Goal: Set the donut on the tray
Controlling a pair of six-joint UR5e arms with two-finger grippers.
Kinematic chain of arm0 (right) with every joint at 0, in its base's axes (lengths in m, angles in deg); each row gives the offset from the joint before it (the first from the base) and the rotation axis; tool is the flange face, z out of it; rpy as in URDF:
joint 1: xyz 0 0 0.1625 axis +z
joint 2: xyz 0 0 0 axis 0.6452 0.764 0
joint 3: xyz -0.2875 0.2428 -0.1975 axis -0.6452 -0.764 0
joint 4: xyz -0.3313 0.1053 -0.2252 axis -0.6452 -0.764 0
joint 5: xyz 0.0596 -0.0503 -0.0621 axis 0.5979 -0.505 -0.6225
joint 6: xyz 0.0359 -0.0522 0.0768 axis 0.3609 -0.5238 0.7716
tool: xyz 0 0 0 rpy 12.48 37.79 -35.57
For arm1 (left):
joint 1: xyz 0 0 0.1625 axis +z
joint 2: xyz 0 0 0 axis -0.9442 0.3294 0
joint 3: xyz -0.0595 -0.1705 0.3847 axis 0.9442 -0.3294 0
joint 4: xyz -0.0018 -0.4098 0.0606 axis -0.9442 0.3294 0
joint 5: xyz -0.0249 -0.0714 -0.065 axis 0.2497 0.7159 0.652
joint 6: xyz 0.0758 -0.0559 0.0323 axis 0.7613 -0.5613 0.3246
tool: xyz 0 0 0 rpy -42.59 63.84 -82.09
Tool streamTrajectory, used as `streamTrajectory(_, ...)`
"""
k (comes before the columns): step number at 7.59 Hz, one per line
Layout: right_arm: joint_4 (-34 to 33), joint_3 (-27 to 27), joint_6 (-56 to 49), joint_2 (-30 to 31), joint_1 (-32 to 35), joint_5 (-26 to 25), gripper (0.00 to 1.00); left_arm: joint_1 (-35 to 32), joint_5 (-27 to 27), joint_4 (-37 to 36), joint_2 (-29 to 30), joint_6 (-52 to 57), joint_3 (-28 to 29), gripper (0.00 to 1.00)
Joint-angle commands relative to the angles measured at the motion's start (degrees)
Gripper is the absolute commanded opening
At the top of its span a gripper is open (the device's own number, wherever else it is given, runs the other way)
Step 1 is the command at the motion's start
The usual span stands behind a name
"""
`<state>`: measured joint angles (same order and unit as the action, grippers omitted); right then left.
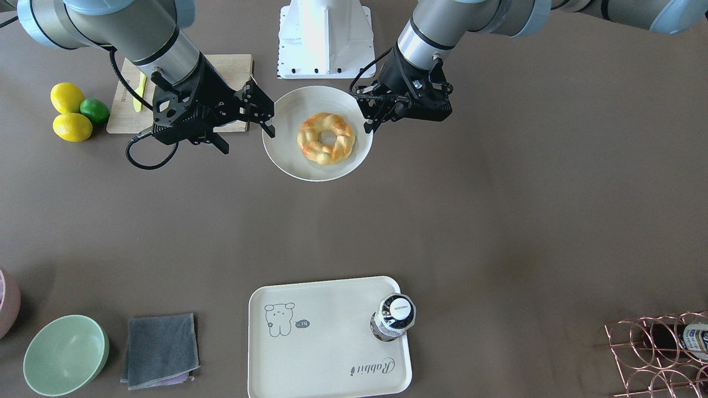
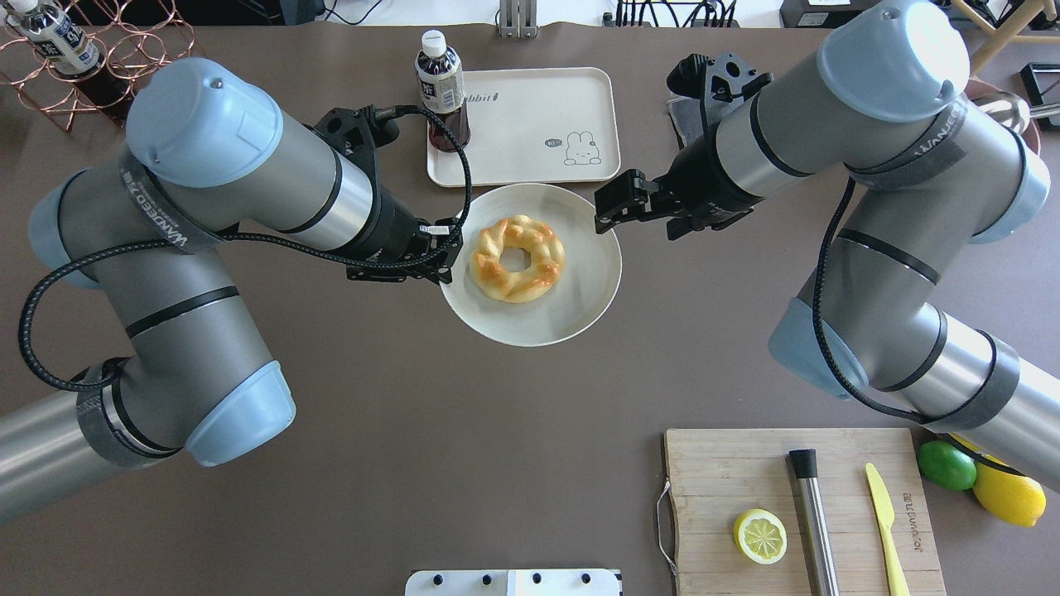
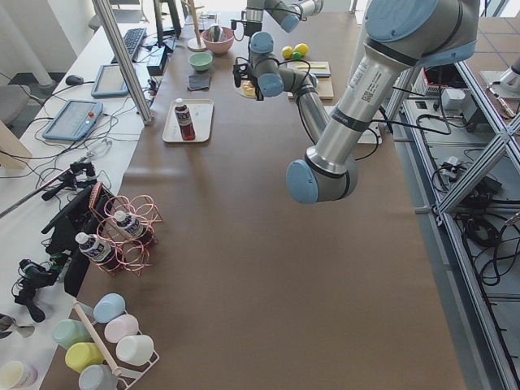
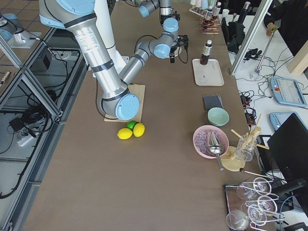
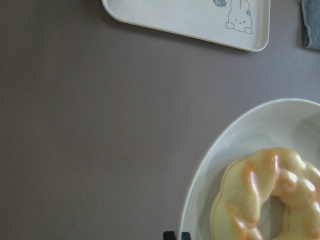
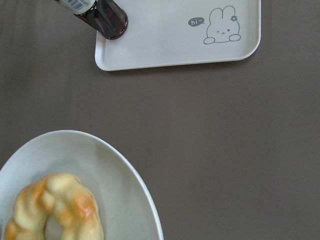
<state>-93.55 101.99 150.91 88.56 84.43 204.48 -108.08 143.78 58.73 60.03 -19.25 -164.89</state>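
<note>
The task is under way: the left gripper has lifted a round plate off the table, and the donut [image 1: 326,138] lies untouched on it, not yet grasped, between the two sets of fingers. The left gripper [image 1: 367,126] has its fingers together at the plate's rim, just beside the donut, pinching the rim. The right gripper [image 1: 249,141] holds its fingers spread apart at the opposite rim, empty. The tray [image 1: 332,342] sits well apart from both, ahead of the fingers on the brown tabletop [image 1: 442,232], with a dark bottle [image 1: 394,318] standing in one corner. Next, the right pair of fingers probably needs to close on the plate's rim. The donut looks glossy, plump and ridged, likely soft; the plate and tray look smooth, hard and matte.
</note>
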Motion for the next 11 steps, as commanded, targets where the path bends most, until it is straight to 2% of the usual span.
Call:
streamTrajectory(1,0.01,0.0,0.87,0.39,-0.3,0.42,0.98,-0.04,1.19,0.43,1.68,-3.76,0.73,0.0)
streamTrajectory(2,-0.07,0.09,0.87,0.65,-0.21,0.51,0.87,-0.04,1.19,0.43,1.77,-3.77,0.91,0.0)
streamTrajectory(3,-0.07,0.09,1.39,0.57,0.14,0.6,0.55,-0.04,1.19,0.43,2.12,-3.68,1.17,0.0)
streamTrajectory(4,-0.07,0.09,1.49,0.57,0.57,0.86,0.41,-0.04,1.11,0.95,2.21,-3.59,2.31,0.0)
streamTrajectory(5,-0.07,0.09,1.49,0.48,0.93,1.56,0.39,-0.04,1.11,3.22,2.12,-3.68,3.19,0.0)
streamTrajectory(6,-0.07,0.09,1.57,0.39,1.1,1.57,0.26,-0.13,1.11,3.33,2.12,-3.68,3.2,0.0)
streamTrajectory(7,-0.07,0.0,1.57,0.39,1.02,1.57,0.25,-0.22,1.11,3.33,2.21,-3.76,3.11,0.0)
streamTrajectory(9,-0.07,-0.17,1.49,0.39,1.02,1.57,0.3,-0.22,1.11,3.42,2.47,-3.85,3.11,0.0)
streamTrajectory(11,-0.07,-0.09,1.49,0.48,1.02,1.57,0.24,-0.22,1.11,3.33,2.65,-3.85,3.11,0.0)
